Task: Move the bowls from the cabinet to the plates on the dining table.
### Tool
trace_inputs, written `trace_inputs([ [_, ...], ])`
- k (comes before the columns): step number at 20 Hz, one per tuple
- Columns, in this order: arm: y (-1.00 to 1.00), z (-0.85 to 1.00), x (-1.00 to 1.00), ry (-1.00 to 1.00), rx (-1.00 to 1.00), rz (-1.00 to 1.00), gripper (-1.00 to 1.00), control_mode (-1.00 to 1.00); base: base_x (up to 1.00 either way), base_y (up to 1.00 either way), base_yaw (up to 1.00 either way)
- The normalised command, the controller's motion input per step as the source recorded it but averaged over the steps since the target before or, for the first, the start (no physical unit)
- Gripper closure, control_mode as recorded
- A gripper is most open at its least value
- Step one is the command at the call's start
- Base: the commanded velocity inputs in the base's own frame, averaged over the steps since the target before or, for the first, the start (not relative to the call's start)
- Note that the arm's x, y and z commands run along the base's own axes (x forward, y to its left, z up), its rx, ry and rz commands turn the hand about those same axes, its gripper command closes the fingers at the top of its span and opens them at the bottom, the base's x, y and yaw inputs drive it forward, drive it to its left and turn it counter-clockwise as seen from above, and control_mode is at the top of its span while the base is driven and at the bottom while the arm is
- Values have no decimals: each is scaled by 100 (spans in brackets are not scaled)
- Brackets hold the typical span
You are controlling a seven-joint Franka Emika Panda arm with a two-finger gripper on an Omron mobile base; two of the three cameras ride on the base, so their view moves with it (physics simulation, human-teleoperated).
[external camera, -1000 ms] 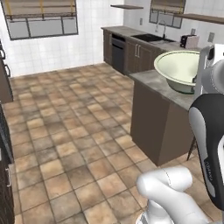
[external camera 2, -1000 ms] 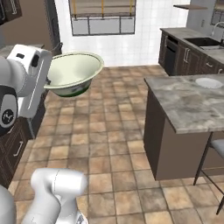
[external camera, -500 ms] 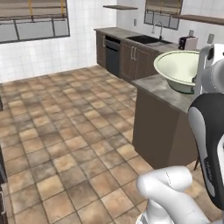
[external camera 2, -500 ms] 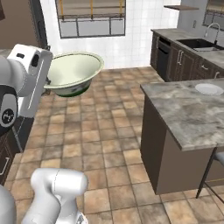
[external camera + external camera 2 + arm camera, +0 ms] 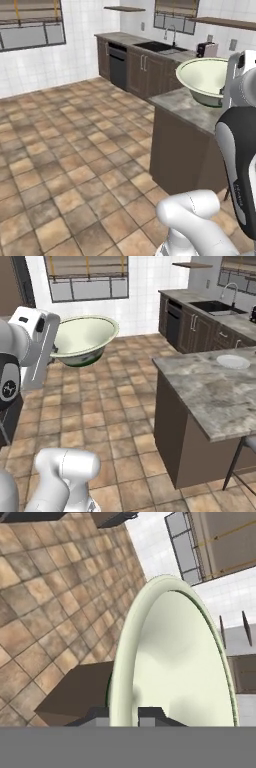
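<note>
My gripper (image 5: 124, 716) is shut on the rim of the deep cream-white bowl (image 5: 170, 662), which has a greenish inside and is tilted across the hand view. The bowl (image 5: 204, 79) hangs in the air beside the white hand, from one side only seeming to be above the near end of the dining table (image 5: 182, 109). From the other side the bowl (image 5: 84, 338) floats over the floor, left of the dining table (image 5: 210, 391). A plain white plate (image 5: 233, 361) lies on the table's far part. The gripper (image 5: 54, 350) holds the bowl's near edge.
A dark kitchen counter with a sink (image 5: 160, 47) and a toaster (image 5: 206, 49) runs along the back wall. A stool (image 5: 244, 458) stands at the table's near right. Brown tiled floor (image 5: 70, 150) spreads wide to the left of the table.
The whole picture has shifted, so the base has driven and turned; the table and back counter now sit differently in both views. The bowl stays held the same way in the gripper.
</note>
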Motion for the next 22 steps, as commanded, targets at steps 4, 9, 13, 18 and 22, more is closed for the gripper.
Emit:
trace_inputs([
  [4,0,0,0,0,0,0,100,100,58,0,-22],
  [9,0,0,0,0,0,0,100,100,56,0,-23],
  [13,0,0,0,0,0,0,100,100,56,-1,-23],
  [18,0,0,0,0,0,0,100,100,50,-3,-24],
  [22,0,0,0,0,0,0,100,100,44,-1,-26],
])
